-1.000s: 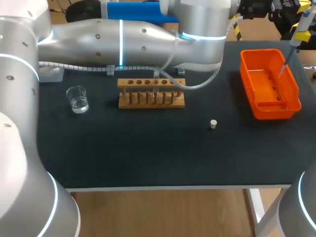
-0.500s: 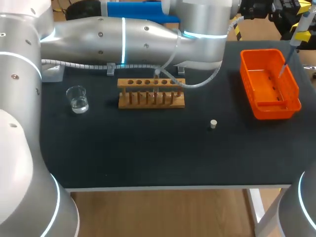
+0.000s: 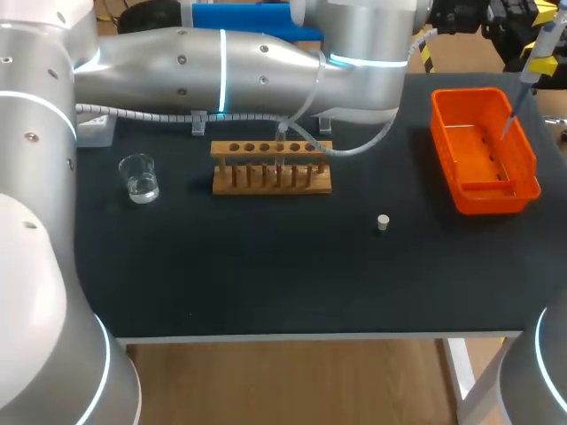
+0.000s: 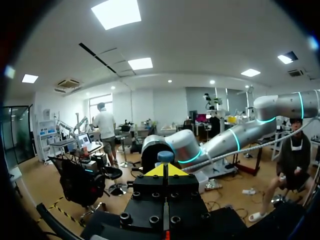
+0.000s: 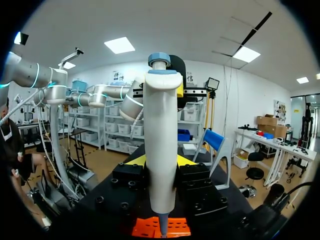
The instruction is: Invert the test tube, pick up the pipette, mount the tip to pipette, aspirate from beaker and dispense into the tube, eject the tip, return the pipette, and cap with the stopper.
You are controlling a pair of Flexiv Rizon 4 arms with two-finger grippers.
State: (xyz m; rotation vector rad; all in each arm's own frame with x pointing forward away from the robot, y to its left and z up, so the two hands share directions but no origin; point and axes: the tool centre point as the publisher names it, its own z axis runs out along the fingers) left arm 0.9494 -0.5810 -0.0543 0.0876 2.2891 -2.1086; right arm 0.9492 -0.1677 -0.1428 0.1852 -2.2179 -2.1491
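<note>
Pipette [image 5: 161,135]: upright, clamped from both sides between the fingers of the right hand [image 5: 161,161]. It is held over the orange bin [image 3: 487,202] at the far right of the surface [image 3: 266,274], with its lower end above the bin's interior.

Left hand [image 4: 166,171]: yellow tips closed against each other.

Wooden rack [image 3: 271,181]: stands mid-surface with the test tube [image 3: 282,152] in it.

Beaker [image 3: 139,177]: stands left of the rack, apart from it.

Stopper [image 3: 383,222]: lies on the surface between rack and bin, nearer the front edge.
</note>
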